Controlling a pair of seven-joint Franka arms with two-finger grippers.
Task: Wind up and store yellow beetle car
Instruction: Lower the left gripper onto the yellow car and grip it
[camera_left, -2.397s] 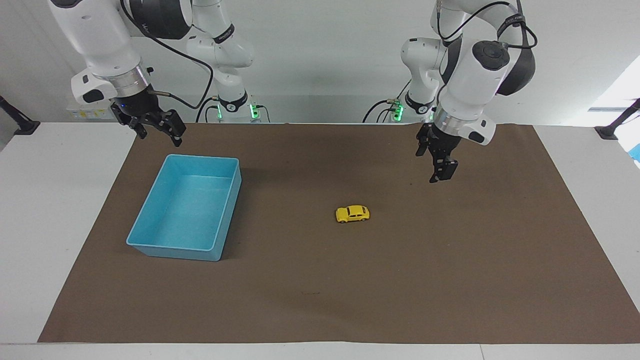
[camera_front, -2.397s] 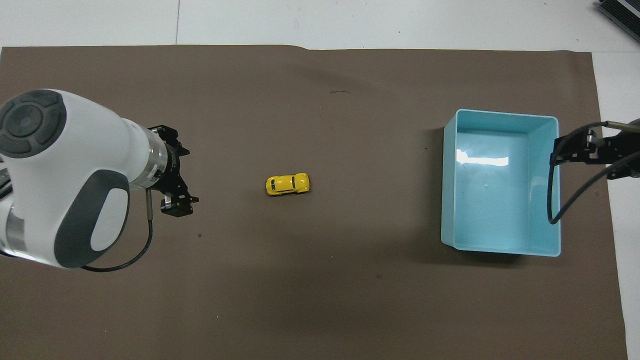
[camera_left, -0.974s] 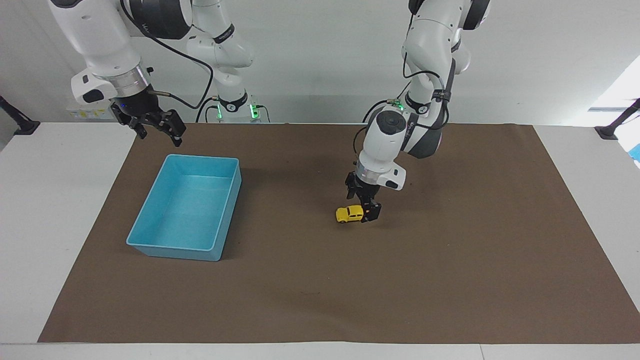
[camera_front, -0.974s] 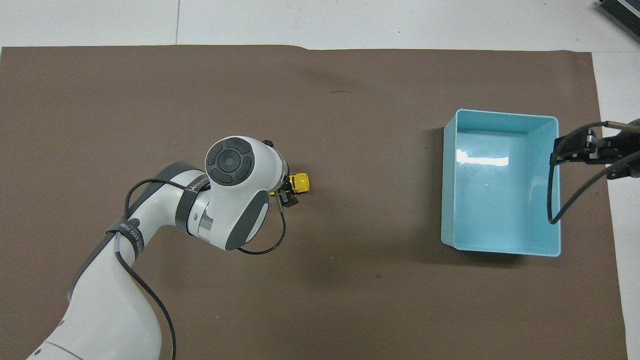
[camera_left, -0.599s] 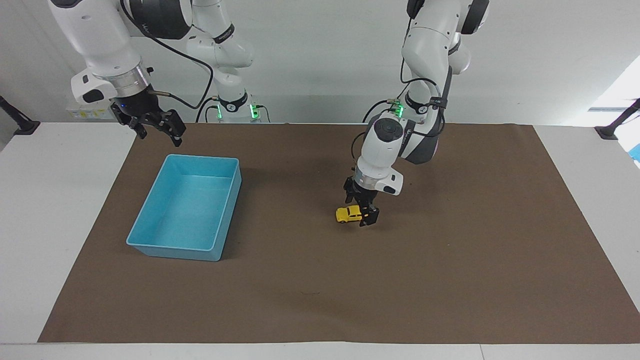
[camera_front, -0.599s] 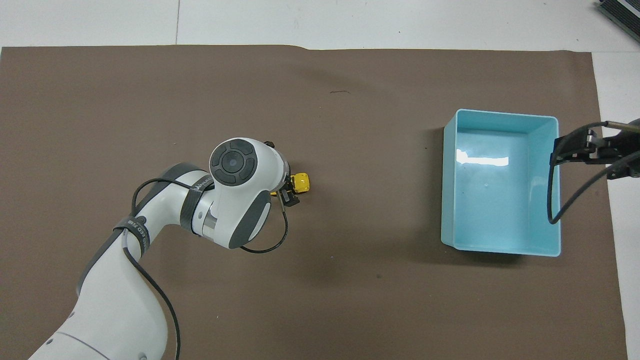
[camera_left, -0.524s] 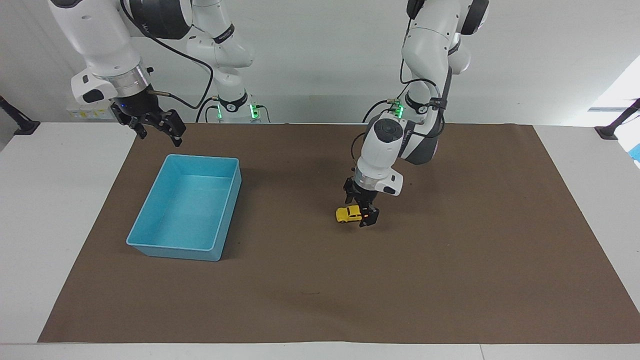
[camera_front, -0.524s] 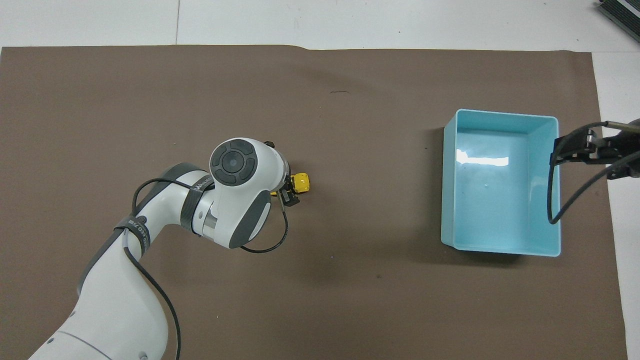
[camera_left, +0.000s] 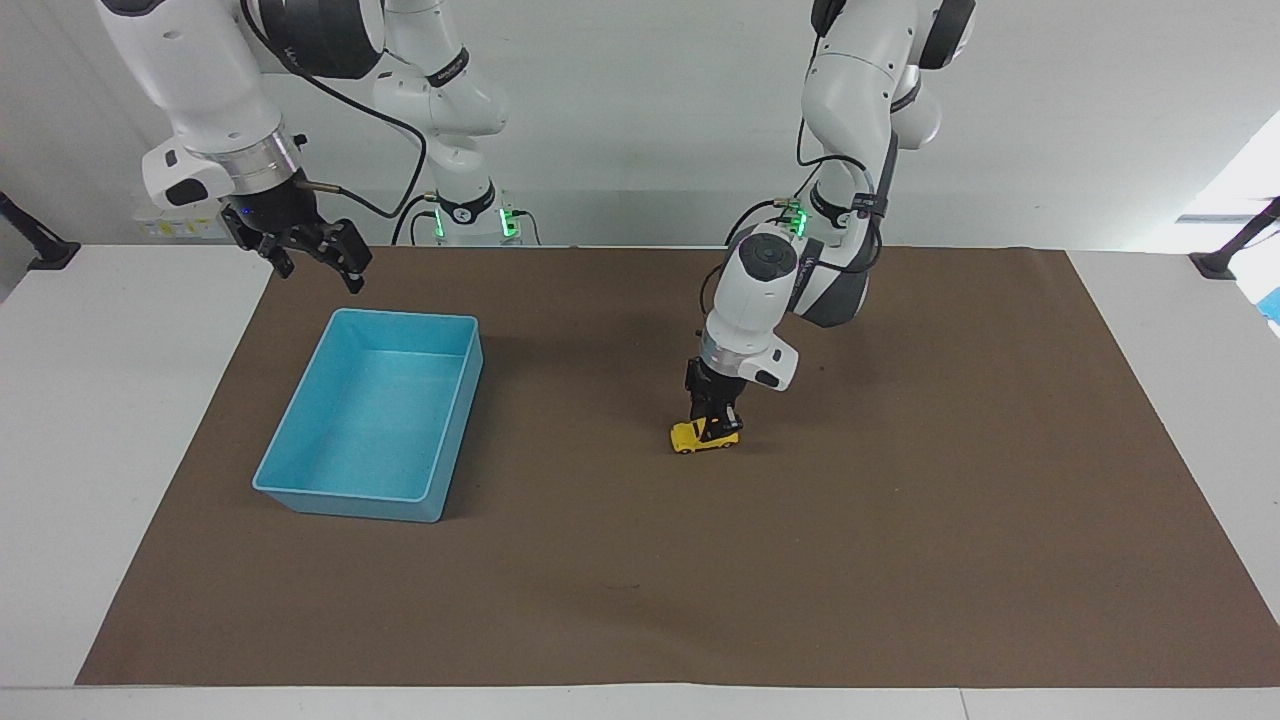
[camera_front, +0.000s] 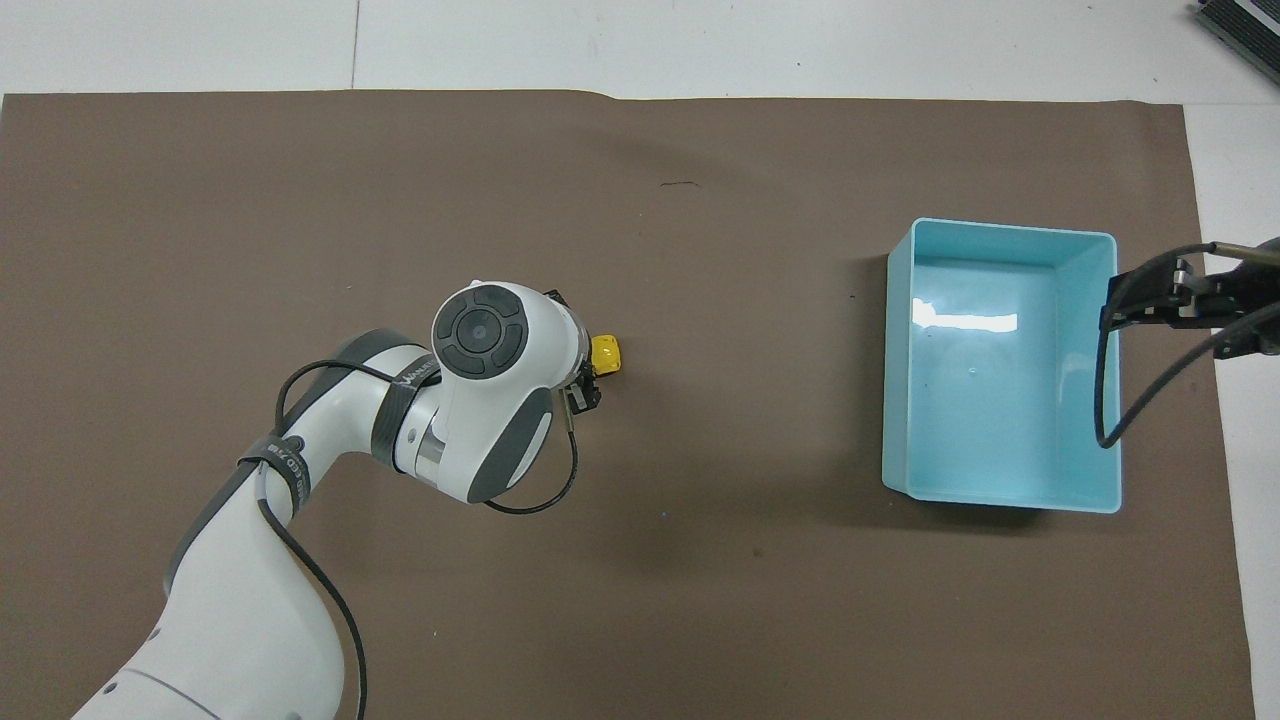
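Two arms are ours; within the last second our left gripper (camera_left: 716, 424) has clamped onto the yellow beetle car (camera_left: 704, 436) mid-mat, tilting it slightly; so we judge winding can begin. Our right gripper (camera_left: 318, 256) waits wide open near the blue bin (camera_left: 300, 487). From overhead, the wrist hides most of the car.
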